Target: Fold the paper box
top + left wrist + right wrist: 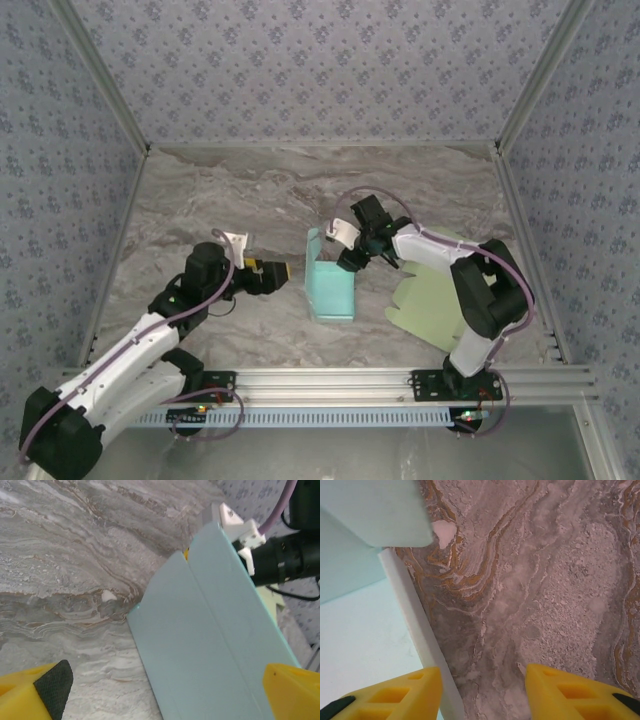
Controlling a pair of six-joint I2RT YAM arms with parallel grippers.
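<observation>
The teal box (pixel 332 288) stands on the marbled bench (pixel 220 195) with its walls raised and its top open. The left jaws sit just left of the box, pointing at its left wall. In the top view a small strip of bench shows between them and that wall. They stand wide apart: in the left wrist view the two yellow fingers (pixel 35 692) sit at the bottom corners, with the box's flat wall and its crease ahead of them. The right jaws are at the box's far right corner, reaching in from the right. They too are apart, not clamped. In the right wrist view the white edge of a box wall runs up between the fingers (pixel 580 692), close against the one on the box side, and bare bench fills the rest of the gap. A pale green sheet (pixel 430 300) lies flat just right of the box, partly beneath the right arm (pixel 440 250).
</observation>
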